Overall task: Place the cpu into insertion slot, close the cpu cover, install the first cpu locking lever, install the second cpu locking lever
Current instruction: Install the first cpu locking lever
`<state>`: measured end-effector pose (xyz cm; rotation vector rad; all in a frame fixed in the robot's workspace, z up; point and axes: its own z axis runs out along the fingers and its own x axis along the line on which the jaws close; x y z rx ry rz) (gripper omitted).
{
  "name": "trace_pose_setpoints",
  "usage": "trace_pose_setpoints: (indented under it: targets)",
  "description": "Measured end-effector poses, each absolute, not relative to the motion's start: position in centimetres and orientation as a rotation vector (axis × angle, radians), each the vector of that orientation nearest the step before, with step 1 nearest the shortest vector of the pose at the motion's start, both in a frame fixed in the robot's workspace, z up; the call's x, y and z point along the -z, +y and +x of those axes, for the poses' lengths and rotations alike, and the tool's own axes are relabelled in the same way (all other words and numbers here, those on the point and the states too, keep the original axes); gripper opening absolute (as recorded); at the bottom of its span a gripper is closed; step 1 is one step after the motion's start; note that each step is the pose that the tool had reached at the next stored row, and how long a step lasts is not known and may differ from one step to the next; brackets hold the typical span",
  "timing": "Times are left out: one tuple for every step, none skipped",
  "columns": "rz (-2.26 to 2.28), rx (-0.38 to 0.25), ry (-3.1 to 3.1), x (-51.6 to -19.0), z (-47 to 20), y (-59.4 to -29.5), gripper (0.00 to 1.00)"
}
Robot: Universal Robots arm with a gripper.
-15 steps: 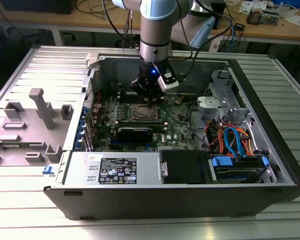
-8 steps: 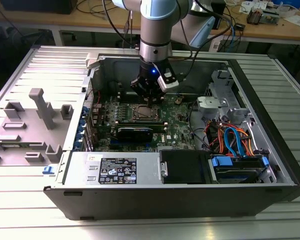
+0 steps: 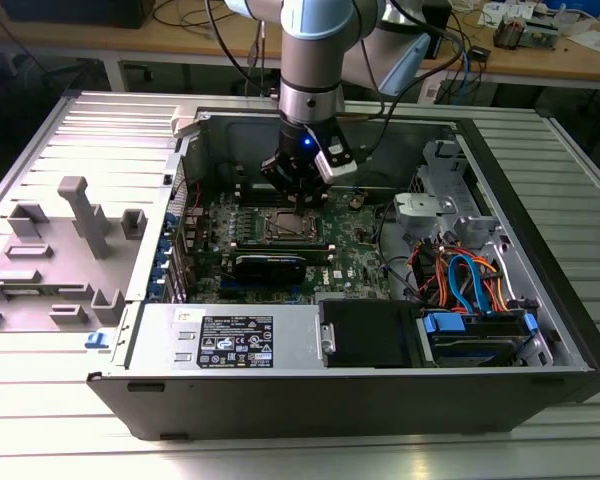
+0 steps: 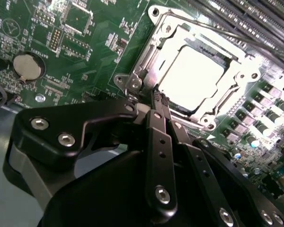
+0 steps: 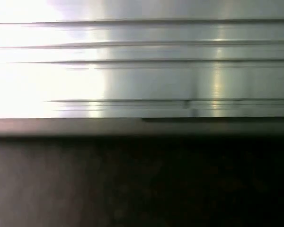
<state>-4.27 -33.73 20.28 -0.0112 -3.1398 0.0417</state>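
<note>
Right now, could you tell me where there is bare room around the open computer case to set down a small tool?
The ribbed metal table is bare in front of the computer case and past its end at the exterior view's right. The grey fixture blocks crowd the exterior view's left. Inside, the gripper hangs over the insertion slot, and cables fill the corner.

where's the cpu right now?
The cpu sits in the insertion slot under the closed cpu cover in the second wrist view, just beyond the gripper, beside the long memory slots.
</note>
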Motion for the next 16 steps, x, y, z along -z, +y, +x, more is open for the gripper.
trace_pose_setpoints:
  targets:
    - [-0.011,-0.037,-3.141,-20.35,-4.24,-33.66,0.11]
    - [-0.011,-0.034,-3.141,-20.46,-4.23,-33.64,0.11]
    - [-0.011,-0.032,-3.142,-20.60,-4.22,-33.61,0.11]
    - [-0.011,-0.032,-3.142,-20.75,-4.23,-33.62,0.11]
    - [-0.010,-0.030,-3.141,-20.89,-4.23,-33.63,0.11]
    - [-0.010,-0.027,-3.141,-20.89,-4.23,-33.63,0.11]
    - [-0.010,-0.026,-3.141,-20.91,-4.23,-33.63,0.11]
    - [-0.010,-0.026,-3.141,-20.92,-4.23,-33.63,0.11]
    - [-0.010,-0.026,-3.141,-20.93,-4.23,-33.64,0.11]
    - [-0.010,-0.026,-3.141,-20.93,-4.23,-33.65,0.11]
    - [-0.010,-0.026,-3.141,-20.94,-4.24,-33.69,0.11]
    - [-0.010,-0.026,-3.141,-20.94,-4.24,-33.75,0.11]
    - [-0.010,-0.026,-3.141,-20.94,-4.25,-33.85,0.11]
    - [-0.010,-0.026,-3.141,-20.95,-4.25,-33.93,0.11]
    - [-0.010,-0.026,-3.141,-20.94,-4.25,-33.93,0.11]
    - [-0.010,-0.026,-3.141,-20.95,-4.25,-33.93,0.11]
